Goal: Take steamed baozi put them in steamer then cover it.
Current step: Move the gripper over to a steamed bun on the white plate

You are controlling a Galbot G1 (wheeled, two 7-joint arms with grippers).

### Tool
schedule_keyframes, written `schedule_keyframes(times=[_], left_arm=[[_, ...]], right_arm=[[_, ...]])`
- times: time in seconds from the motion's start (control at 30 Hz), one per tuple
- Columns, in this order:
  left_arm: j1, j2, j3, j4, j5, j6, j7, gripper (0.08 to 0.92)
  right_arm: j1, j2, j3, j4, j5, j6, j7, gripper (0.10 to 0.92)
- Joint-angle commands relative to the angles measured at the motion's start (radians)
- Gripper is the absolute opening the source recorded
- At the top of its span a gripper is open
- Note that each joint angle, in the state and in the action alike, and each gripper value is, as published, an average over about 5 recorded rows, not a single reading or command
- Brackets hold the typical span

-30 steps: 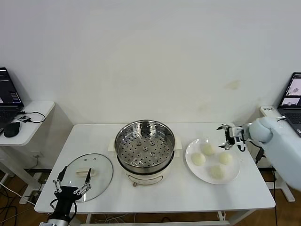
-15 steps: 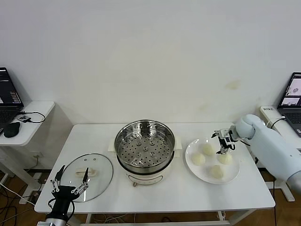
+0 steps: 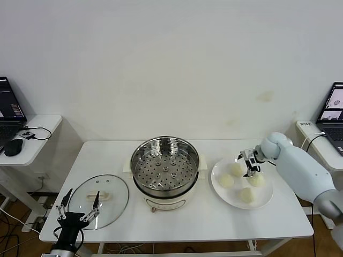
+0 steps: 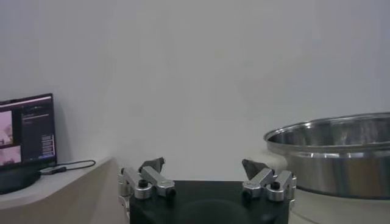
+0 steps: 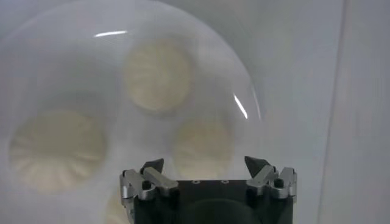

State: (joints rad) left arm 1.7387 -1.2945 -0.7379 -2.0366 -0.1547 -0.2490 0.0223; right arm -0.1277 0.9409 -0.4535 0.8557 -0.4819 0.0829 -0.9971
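On the white worktop, the right gripper hangs spread just above four steamed baozi on a plate, beside the empty steamer.

No legible text, label, brand or number anywhere. Laptop screen at far left edge of the head view: lit, content too small to read. Second laptop screen at far right edge: same. Small white box below it carries dark marks, unreadable.
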Motion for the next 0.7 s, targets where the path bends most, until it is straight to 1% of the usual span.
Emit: schedule_keyframes(times=[0.03, 0.3, 0.7], left_arm=[[0.001, 0.0, -0.001, 0.002, 0.0, -0.001, 0.0, 0.823], [0.006, -0.002, -0.001, 0.0, 0.003, -0.009, 0.001, 0.823], [0.017, -0.004, -0.002, -0.008, 0.004, -0.02, -0.001, 0.823]], right_arm=[[0.007, 0.023, -0.007, -0.037, -0.032, 0.004, 0.008, 0.777], [-0.003, 0.035, -0.007, -0.042, -0.036, -0.002, 0.016, 0.73], [-0.001, 0.029, -0.007, -0.037, -0.034, -0.008, 0.006, 0.579]])
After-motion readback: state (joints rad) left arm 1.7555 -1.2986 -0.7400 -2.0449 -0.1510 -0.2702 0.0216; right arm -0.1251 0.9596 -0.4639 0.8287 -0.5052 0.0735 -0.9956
